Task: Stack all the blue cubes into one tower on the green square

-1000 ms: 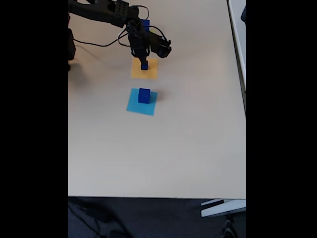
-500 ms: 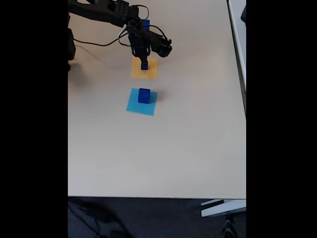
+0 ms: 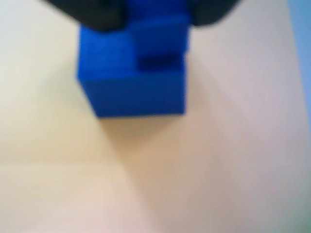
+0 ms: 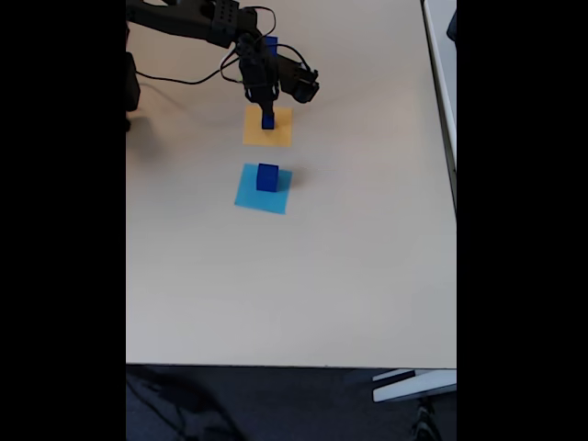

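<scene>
In the fixed view my gripper (image 4: 267, 117) is shut on a small blue cube (image 4: 267, 121), resting on the orange square (image 4: 267, 128). A larger blue cube (image 4: 267, 176) sits on the light-blue square (image 4: 263, 189) below it in the picture. Another blue cube (image 4: 270, 43) shows behind the arm near the table's far edge. The green square is hidden. The wrist view is blurred: the held blue cube (image 3: 131, 87) rests with its top between dark fingers (image 3: 97, 14), on a pale orange surface.
The black arm (image 4: 184, 18) and its cables (image 4: 193, 81) reach in from the top left of the fixed view. The beige table (image 4: 303, 285) ends at its near edge around the lower third, and a second table's edge (image 4: 439, 73) runs along the right.
The gripper with the small blue cube has stayed in place on the orange square. The other cubes have not moved.
</scene>
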Action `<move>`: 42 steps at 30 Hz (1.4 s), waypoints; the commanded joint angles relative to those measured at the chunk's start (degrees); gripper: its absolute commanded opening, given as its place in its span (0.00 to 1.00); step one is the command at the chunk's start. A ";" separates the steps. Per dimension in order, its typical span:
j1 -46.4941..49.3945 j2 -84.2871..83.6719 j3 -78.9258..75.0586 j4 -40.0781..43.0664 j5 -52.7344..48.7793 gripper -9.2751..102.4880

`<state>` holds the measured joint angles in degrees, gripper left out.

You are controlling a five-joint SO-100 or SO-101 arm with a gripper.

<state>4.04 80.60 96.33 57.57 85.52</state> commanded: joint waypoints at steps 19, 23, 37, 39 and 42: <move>0.79 3.69 -0.18 -0.79 0.00 0.08; 0.97 3.69 -0.09 -0.79 -0.35 0.08; 0.70 3.69 0.09 -1.49 -0.97 0.18; 0.62 3.69 0.09 -1.49 -1.05 0.20; 0.53 3.69 0.09 -1.58 -1.05 0.22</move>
<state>4.57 80.60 96.59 56.87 84.90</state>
